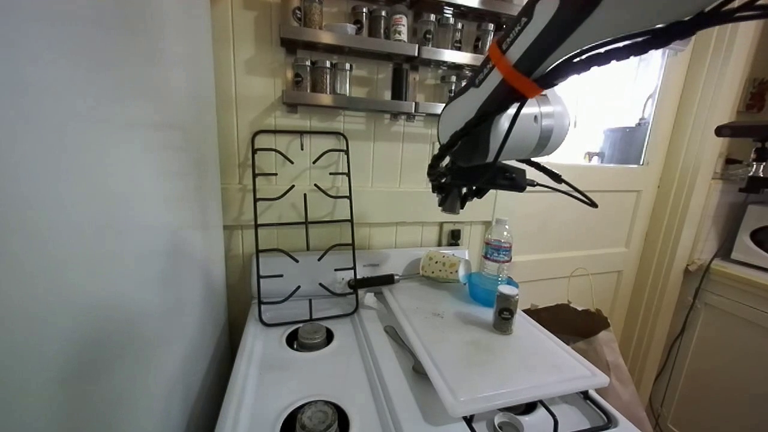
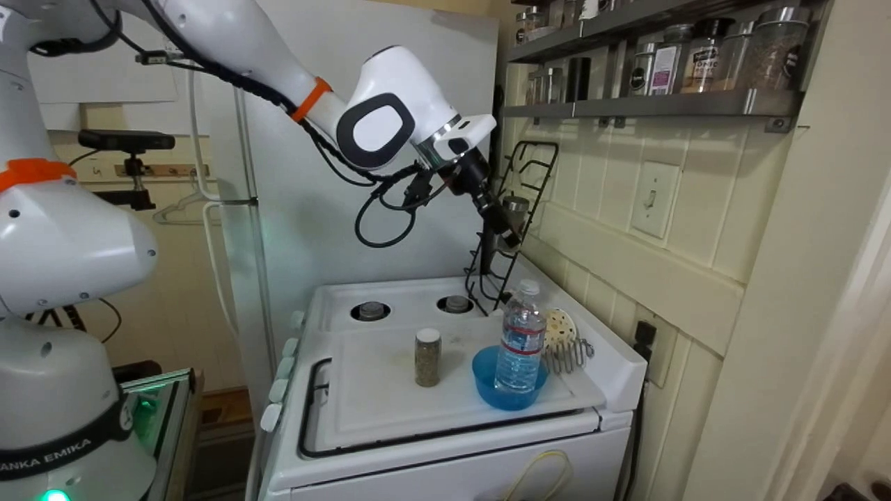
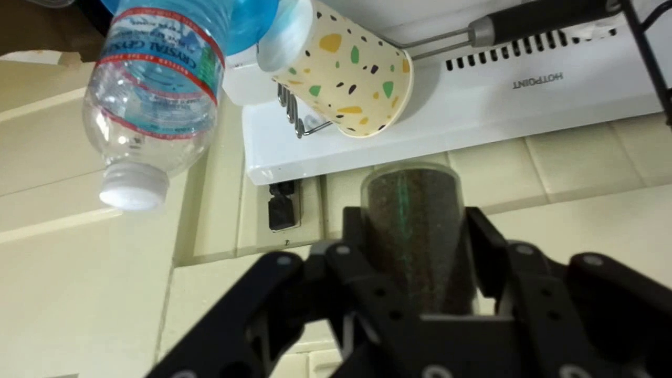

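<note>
One glass jar, and the gripper has it! Black fingers clamp it from both sides, just right of centre and low in the wrist view, with dark contents showing through the glass. In an exterior view the arm sweeps in from the upper right corner, and the jar's end pokes out near the middle, up in the air, well apart from the stove.

Outward we go! Above the jar in the wrist view, a speckled paper cup lies on its side at upper centre, and behind it runs the masher, black handle out to the upper right. Upper left, a water bottle, cap lowest in that frame, beside a blue bowl; both exterior views have the bottle upright in that bowl.

Wider still: the white board spreads across the lower right, a white-lidded spice jar upright on it. A spoon lies just beside the board's left edge. Left of centre, the black grate is propped up on end. Lower right, a paper bag; top centre, a shelf carries more jars.
</note>
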Controlling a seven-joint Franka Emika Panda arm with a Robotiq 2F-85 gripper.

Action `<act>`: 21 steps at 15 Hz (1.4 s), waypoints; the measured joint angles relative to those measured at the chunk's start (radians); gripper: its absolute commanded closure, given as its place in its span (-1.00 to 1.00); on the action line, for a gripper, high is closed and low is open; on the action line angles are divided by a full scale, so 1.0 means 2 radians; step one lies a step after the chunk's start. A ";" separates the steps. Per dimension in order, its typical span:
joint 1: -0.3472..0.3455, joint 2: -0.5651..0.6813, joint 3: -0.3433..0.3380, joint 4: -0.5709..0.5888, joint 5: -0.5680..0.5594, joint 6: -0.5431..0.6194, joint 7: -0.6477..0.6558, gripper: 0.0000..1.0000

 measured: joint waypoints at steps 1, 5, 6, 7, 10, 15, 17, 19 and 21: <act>0.037 0.011 -0.038 0.004 0.011 -0.011 -0.028 0.52; 0.161 0.019 -0.146 0.011 0.070 -0.062 -0.104 0.02; 0.167 0.019 -0.148 0.011 0.071 -0.062 -0.104 0.02; 0.168 0.019 -0.148 0.010 0.072 -0.062 -0.104 0.02; 0.169 0.019 -0.149 0.010 0.073 -0.062 -0.106 0.02; 0.169 0.019 -0.150 0.010 0.074 -0.062 -0.109 0.02; 0.169 0.019 -0.150 0.010 0.075 -0.062 -0.110 0.02; 0.169 0.019 -0.150 0.010 0.075 -0.062 -0.110 0.02; 0.169 0.019 -0.150 0.010 0.075 -0.062 -0.111 0.02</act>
